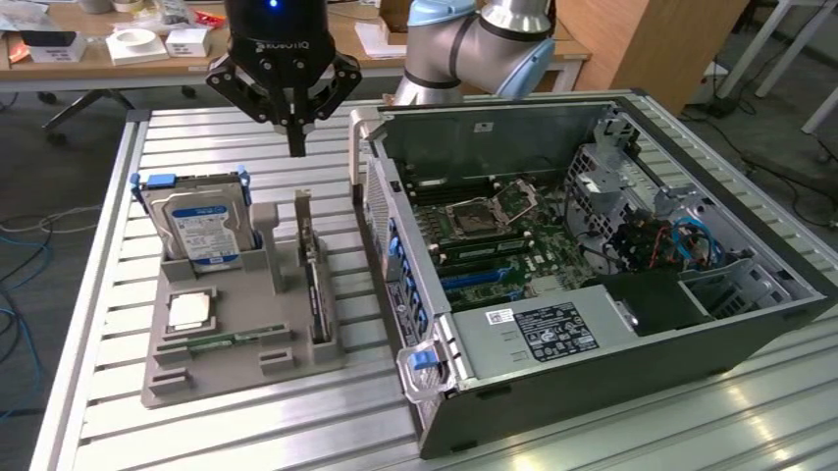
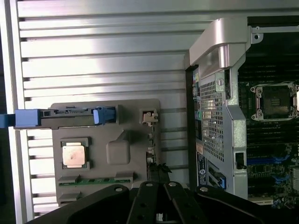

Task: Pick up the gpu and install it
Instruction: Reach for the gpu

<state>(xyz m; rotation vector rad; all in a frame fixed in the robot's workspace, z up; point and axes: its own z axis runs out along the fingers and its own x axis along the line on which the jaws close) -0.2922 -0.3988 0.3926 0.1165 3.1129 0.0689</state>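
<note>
- Your pincer (image 1: 297, 145) hangs above the far end of the grey tray (image 1: 210, 378). Its fingers are pressed together with nothing between them, and its upper body is cut off at the top of the exterior view.
- The graphics card (image 1: 312, 285) stands on its long edge in a slot on the side of the tray nearest the computer case (image 1: 615, 324). You see only a thin strip of it, and its face is hard to make out.
- In the wrist view the pincer (image 2: 160, 210) covers one end of the graphics card (image 2: 158, 171); the rest shows as a narrow dark line on the tray (image 2: 135, 135).
- On the tray's opposite side a hard drive (image 1: 196, 228) stands upright, hiding the tray wall behind it.
- A square chip (image 1: 191, 312) lies flat and a memory stick (image 1: 226, 342) stands on its long edge in the tray, apart from the card.
- The case lies open just beside the tray.
</note>
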